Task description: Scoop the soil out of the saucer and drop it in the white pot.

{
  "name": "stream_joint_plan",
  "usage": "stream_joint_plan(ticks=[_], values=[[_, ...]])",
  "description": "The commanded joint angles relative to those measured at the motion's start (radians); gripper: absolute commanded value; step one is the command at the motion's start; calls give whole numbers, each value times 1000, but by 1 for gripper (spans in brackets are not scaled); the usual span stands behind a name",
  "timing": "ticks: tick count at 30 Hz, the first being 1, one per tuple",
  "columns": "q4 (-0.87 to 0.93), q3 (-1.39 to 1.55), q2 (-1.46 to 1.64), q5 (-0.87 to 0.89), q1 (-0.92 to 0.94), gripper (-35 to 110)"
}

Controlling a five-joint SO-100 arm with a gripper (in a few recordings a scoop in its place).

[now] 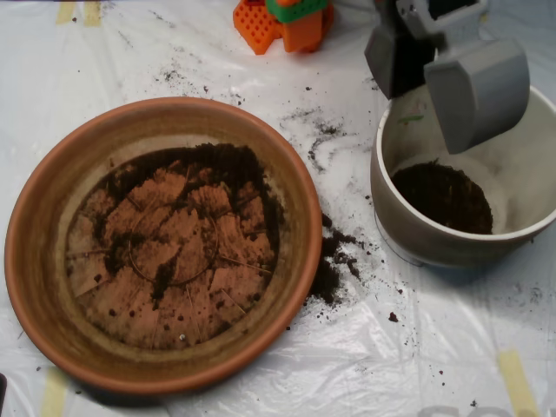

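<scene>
Soil [221, 165] lies in three places: a thin arc along the upper and right floor of the single terracotta saucer [52, 287] at left, a spilled patch on the plastic sheet [417, 347] between, and a mound inside the one white pot [417, 239] at right. One grey scoop [452, 74] hangs over the pot's upper rim, shells parted, touching nothing.

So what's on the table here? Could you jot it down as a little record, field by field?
pincer: grey scoop above the white pot's rim
white pot: at right, dark soil heap inside
saucer: at left, thin soil remains mostly along the upper bottom
spilled soil: on the plastic sheet between saucer and pot
background: orange and green blocks at top
</scene>
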Motion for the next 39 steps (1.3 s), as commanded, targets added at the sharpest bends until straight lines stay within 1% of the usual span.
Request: stream_joint_plan(ticks=[1,5,9,13,18,22,27,31,34,39], values=[[74,-218,37,61,60,33],[95,-270,28,109,213,35],[74,-196,21,95,365,36],[-18,-18,67,64,502,35],[-175,291,186,5,606,35],[-267,466,227,-15,686,35],[-345,638,245,-52,733,35],[-440,752,261,-147,741,32],[-431,767,236,-212,749,29],[-407,839,230,-270,724,28]])
